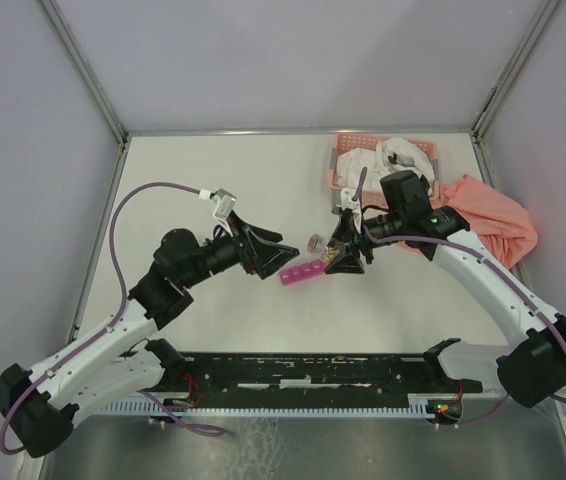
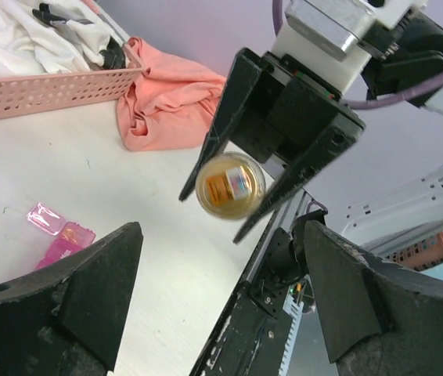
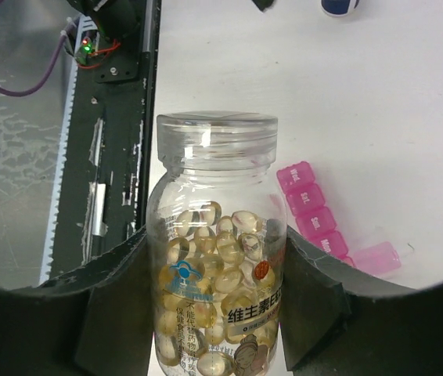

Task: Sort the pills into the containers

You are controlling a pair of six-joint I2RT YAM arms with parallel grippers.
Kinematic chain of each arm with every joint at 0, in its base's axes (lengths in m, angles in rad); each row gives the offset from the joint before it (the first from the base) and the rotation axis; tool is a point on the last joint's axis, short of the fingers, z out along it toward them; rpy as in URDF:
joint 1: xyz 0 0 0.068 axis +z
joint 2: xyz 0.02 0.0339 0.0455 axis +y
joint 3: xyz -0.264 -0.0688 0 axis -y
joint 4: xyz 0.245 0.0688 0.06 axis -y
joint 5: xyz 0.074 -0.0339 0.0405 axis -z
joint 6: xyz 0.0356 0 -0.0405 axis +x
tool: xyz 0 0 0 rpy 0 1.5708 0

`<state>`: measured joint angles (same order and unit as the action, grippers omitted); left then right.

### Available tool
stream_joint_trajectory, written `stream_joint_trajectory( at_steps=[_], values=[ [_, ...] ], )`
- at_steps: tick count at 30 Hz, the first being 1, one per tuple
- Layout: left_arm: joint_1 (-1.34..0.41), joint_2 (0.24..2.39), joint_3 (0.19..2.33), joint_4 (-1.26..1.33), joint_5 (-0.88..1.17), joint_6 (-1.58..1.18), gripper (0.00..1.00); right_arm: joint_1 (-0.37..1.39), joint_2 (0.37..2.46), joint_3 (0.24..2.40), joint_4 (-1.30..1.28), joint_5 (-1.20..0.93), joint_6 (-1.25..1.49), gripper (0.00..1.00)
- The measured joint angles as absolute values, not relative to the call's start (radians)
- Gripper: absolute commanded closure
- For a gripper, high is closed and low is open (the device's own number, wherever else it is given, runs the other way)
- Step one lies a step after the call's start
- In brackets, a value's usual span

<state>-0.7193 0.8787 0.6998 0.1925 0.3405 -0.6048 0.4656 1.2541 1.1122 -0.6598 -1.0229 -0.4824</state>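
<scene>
My right gripper (image 1: pixel 341 252) is shut on a clear bottle (image 3: pixel 217 258) of amber softgel pills, held well above the table with its neck pointing toward the left arm. The bottle shows end-on in the left wrist view (image 2: pixel 229 186) and as a small round shape from the top (image 1: pixel 315 242). The magenta pill-organizer strip (image 1: pixel 303 272) lies on the table below and beside the bottle. It also shows in the right wrist view (image 3: pixel 311 210) and the left wrist view (image 2: pixel 59 237), with one end lid flipped open (image 3: pixel 374 257). My left gripper (image 1: pixel 293 250) is open and empty, facing the bottle a short way off.
A salmon lattice basket (image 1: pixel 348 160) with white cloth stands at the back right, and it shows in the left wrist view (image 2: pixel 41 90). An orange cloth (image 1: pixel 488 215) lies beside it. A small dark blue round object (image 3: pixel 339 6) sits on the table. The black base rail (image 1: pixel 313 375) runs along the near edge.
</scene>
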Motion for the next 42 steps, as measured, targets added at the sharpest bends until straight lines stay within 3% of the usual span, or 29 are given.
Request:
stream_joint_trajectory(
  at_steps=[2,7,16,26,42],
  values=[
    [-0.719,0.81,0.643,0.224,0.33,-0.61,0.0,0.466,1.242,1.112,-0.671,-0.991,-0.524,0.92],
    [-0.719,0.707,0.516,0.355,0.275,-0.698,0.01,0.466,1.174,1.082,-0.639,-0.908,-0.602,0.92],
    [-0.738,0.859,0.484,0.472,0.097,-0.954,0.0,0.471,1.131,1.008,-0.574,-0.78,-0.673,0.91],
    [-0.939,0.955,0.673,0.257,-0.295,-1.033,0.04,0.485,1.131,1.002,-0.544,-0.716,-0.69,0.91],
    [-0.997,1.11,0.81,0.149,-0.412,-1.088,0.13,0.499,1.131,1.002,-0.538,-0.694,-0.702,0.91]
  ],
)
